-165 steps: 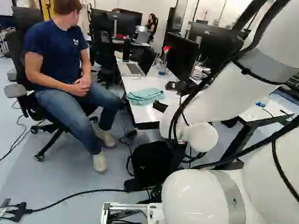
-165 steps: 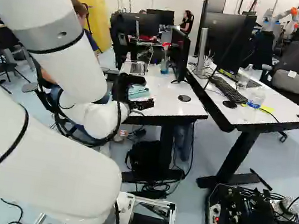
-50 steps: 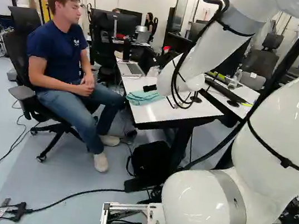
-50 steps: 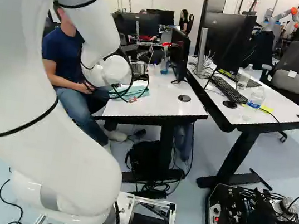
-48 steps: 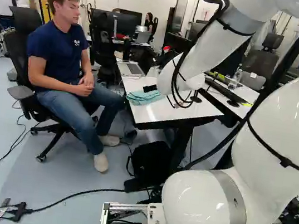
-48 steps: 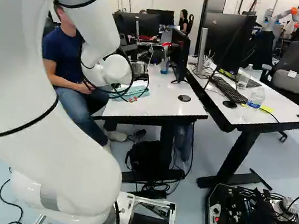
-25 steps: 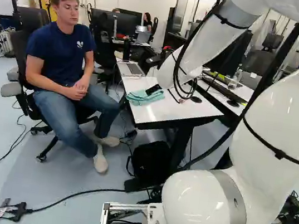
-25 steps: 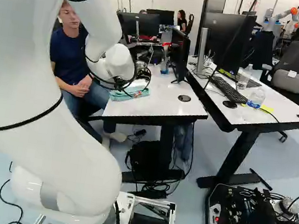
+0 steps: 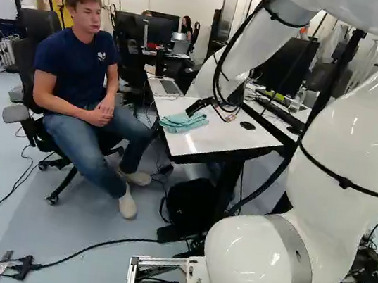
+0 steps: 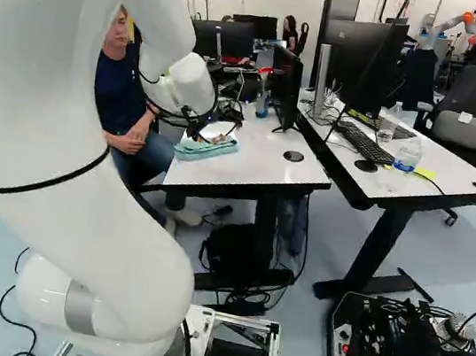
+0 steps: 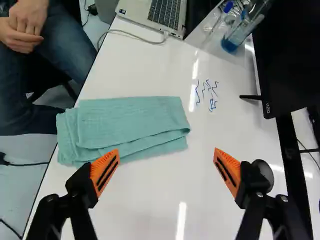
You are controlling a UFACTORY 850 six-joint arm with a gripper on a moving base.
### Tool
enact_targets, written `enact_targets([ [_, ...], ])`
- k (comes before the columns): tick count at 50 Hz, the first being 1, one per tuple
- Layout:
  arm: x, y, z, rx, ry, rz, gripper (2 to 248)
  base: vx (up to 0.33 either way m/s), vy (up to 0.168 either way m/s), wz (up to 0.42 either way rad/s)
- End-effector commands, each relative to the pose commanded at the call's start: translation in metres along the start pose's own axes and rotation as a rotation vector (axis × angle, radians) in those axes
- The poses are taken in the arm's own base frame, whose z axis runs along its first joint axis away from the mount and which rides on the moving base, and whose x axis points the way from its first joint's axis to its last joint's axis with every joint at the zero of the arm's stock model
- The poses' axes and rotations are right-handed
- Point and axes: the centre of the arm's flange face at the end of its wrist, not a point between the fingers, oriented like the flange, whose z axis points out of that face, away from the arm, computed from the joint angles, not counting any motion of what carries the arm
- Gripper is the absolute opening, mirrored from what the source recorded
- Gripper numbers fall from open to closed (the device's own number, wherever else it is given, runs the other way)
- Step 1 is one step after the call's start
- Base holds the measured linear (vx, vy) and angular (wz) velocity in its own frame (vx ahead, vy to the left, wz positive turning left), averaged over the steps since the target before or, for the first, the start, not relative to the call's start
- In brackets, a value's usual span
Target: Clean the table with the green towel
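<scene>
So, black two-finger hand point(image 9: 193, 110) wide open over glossy white table point(image 11: 150, 200), folded blue-green cloth towel point(image 11: 130, 120) ahead, illegible blue scribbles point(image 11: 206, 94) near towel.

Glossy white tabletop point(image 11: 150, 200), soft cloth point(image 11: 130, 120)

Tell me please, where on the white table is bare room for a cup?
The white table is bare between the folded green towel and the white cable, also between towel and black monitor, except blue scribbles. Crowded: the far end, with the silver laptop and clear bottle with blue bottom.
</scene>
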Motion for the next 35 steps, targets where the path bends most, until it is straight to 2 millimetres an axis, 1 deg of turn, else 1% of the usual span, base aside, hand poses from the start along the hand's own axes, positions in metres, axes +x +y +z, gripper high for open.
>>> enact_targets([
  [9,0.014,-0.002,0.001,0.008,-0.03,0.077,247,0.0,0.0,0.0],
  [27,0.043,-0.014,-0.002,0.053,-0.088,0.221,247,0.0,0.0,0.0],
  [35,0.052,-0.014,0.001,0.063,-0.099,0.254,247,0.0,0.0,0.0],
])
